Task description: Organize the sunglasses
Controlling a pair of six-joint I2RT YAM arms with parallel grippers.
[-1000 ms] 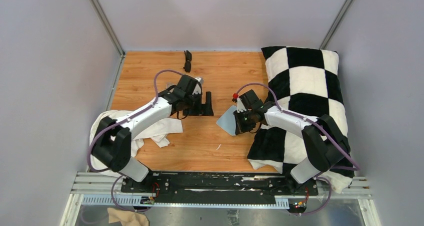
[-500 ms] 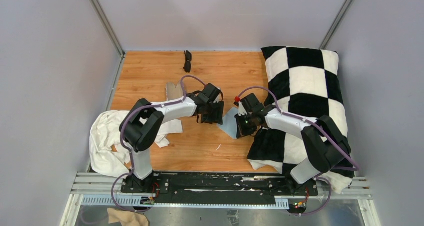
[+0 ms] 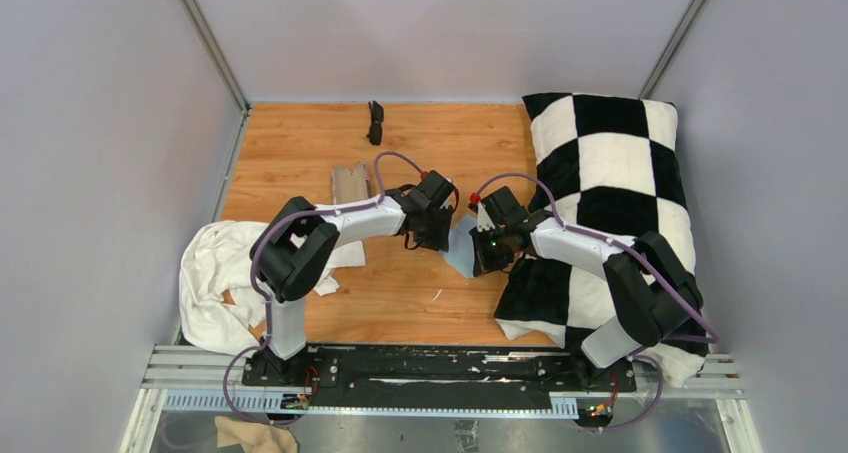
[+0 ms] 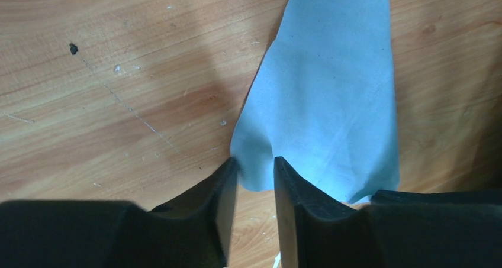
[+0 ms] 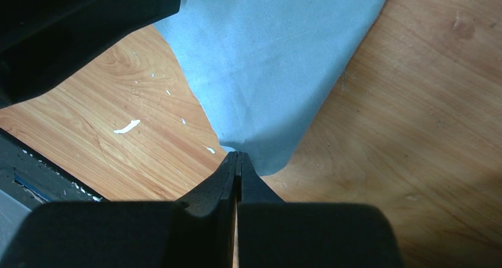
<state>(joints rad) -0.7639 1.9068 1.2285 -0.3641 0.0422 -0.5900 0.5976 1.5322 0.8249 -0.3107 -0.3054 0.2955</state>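
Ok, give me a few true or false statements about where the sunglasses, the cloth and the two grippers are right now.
1. The sunglasses lie near the far edge of the table, away from both grippers. True.
2. The right gripper is open. False: it is shut on a corner of the blue cloth.
3. The left gripper has a gap between its jaws, with a cloth corner in it. True.
4. The sunglasses sit inside the case. False: they lie on bare wood, apart from it.
5. The checkered pillow is on the left. False: it is on the right.
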